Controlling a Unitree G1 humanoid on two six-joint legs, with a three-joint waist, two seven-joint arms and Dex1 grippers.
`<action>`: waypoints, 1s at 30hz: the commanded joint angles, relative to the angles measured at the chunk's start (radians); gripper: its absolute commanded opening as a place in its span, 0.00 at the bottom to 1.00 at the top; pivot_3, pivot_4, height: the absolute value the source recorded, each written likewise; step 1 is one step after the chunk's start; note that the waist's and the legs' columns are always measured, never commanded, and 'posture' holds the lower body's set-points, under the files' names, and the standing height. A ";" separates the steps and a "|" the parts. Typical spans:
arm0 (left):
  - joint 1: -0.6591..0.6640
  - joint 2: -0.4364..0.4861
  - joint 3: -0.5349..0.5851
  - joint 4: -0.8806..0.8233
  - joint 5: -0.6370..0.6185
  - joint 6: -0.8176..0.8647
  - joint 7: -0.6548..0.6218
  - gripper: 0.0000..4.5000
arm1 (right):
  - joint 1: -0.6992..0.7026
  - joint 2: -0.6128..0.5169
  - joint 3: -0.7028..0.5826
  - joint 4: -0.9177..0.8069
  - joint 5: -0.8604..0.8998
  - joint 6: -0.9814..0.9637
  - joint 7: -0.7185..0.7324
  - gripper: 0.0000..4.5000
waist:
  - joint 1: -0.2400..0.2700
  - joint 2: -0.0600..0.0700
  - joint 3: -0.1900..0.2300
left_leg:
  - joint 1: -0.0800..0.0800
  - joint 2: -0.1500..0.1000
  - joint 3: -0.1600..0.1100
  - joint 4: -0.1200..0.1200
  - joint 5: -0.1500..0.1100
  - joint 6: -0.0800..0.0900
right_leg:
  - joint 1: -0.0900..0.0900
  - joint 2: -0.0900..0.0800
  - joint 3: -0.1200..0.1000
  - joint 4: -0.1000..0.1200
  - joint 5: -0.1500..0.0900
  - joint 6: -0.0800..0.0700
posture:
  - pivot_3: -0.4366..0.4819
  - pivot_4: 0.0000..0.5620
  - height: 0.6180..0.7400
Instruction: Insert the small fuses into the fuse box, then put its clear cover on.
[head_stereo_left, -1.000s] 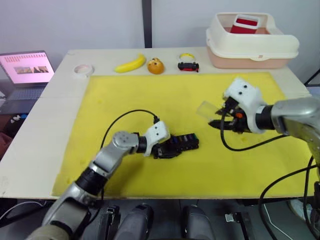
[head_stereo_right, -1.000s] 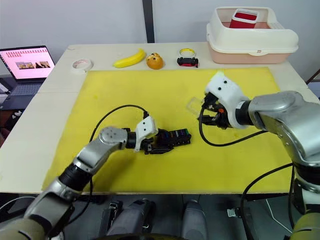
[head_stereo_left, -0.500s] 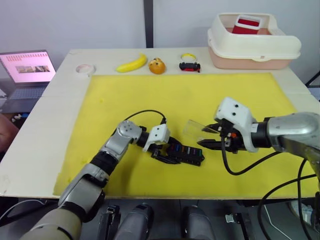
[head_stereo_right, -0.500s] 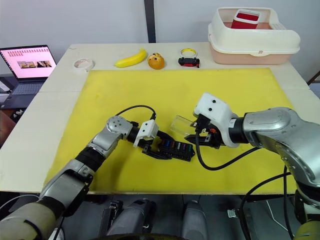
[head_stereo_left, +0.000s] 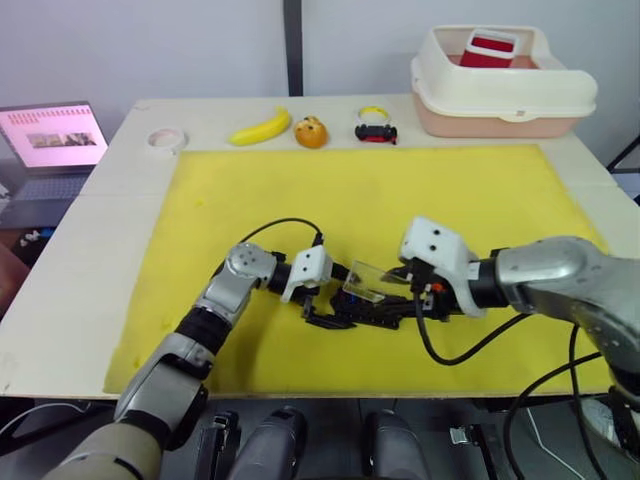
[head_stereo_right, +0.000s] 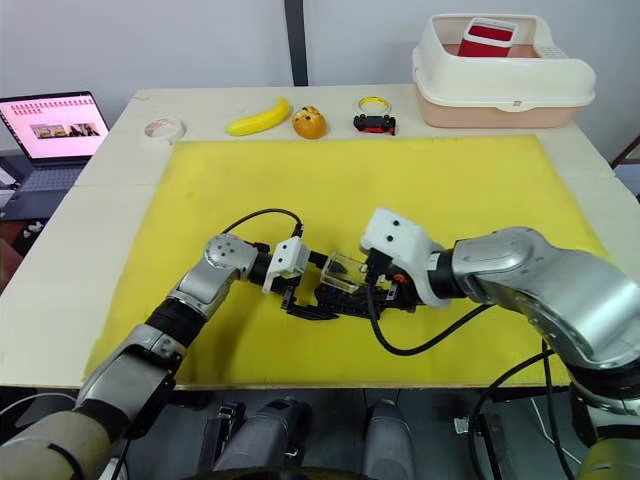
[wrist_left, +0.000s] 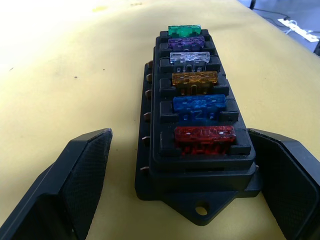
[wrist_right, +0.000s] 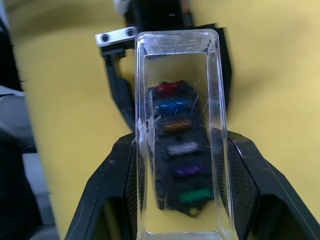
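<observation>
- The fuse box (wrist_left: 197, 132) is lying on the yellow mat (head_stereo_left: 300, 190), in the lower middle of the head views, between the two pincers.
- Six small fuses (wrist_left: 204, 136) are sitting in its slots in a single row: red, blue, amber, clear-grey, purple and green.
- The left pincer (wrist_left: 185, 195) is standing with its fingers (wrist_left: 75, 175) apart, one on each side of the near end of the box; in the left wrist view the right finger is up against it and the left one is clear of it.
- The right pincer (wrist_right: 180, 200) is gripping the clear cover (wrist_right: 177, 125) by its long edges and is holding it directly over the fuse box, so the fuses are showing through it in the right wrist view.
- Whether the cover is touching the box cannot be told.
- Along the upper edge of the desk (head_stereo_left: 130, 170) a banana (head_stereo_left: 260, 128), a tape roll (head_stereo_left: 166, 140) and a cream tub (head_stereo_left: 505, 90) are resting well apart from the box.
</observation>
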 joint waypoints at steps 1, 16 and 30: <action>0.016 0.020 0.025 -0.019 0.010 0.019 0.015 0.99 | -0.024 0.007 0.032 0.015 -0.025 -0.043 0.000 0.38 | 0.000 0.000 0.000 | 0.000 0.000 0.000 0.000 0.000 0.000 | 0.000 0.000 0.000 0.000 0.000 0.000 | 0.48 0.27 1.00; 0.043 0.025 0.005 -0.043 0.018 0.035 -0.011 0.57 | -0.025 -0.024 0.078 0.048 -0.066 -0.094 0.021 0.38 | -0.004 0.000 0.000 | 0.000 0.000 0.000 0.000 0.000 0.000 | 0.000 0.000 0.000 0.000 0.000 0.000 | 0.48 0.27 1.00; 0.022 0.027 0.009 -0.020 0.034 0.005 -0.007 0.57 | -0.035 -0.049 0.164 0.105 -0.138 -0.155 0.082 0.38 | -0.007 0.000 0.000 | 0.000 0.000 0.000 0.000 0.001 -0.002 | 0.000 0.000 0.000 0.000 0.000 0.000 | 0.48 0.27 1.00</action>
